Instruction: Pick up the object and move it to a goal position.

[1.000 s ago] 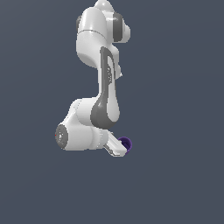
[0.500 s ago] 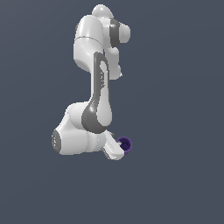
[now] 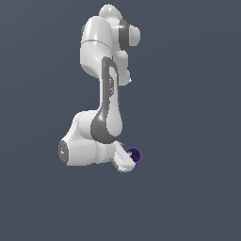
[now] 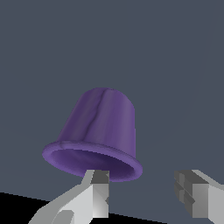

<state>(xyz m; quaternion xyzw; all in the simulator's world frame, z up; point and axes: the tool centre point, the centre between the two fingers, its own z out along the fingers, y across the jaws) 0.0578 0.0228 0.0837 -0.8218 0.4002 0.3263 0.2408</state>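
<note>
Just beyond the gripper's [image 4: 142, 192] fingertips sits the purple cup [image 4: 97, 133], its flared rim toward the fingers and its long axis running away from them. The fingers [image 4: 98, 194] stand apart, one under the rim, nothing clamped. Closing from here could pinch only the rim's edge and tip the cup away.

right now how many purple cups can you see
1. The purple cup sits just ahead of the gripper; in the exterior view it shows beside the white fingertips, low in the frame. Nothing suggests another, though the arm could hide one.
</note>
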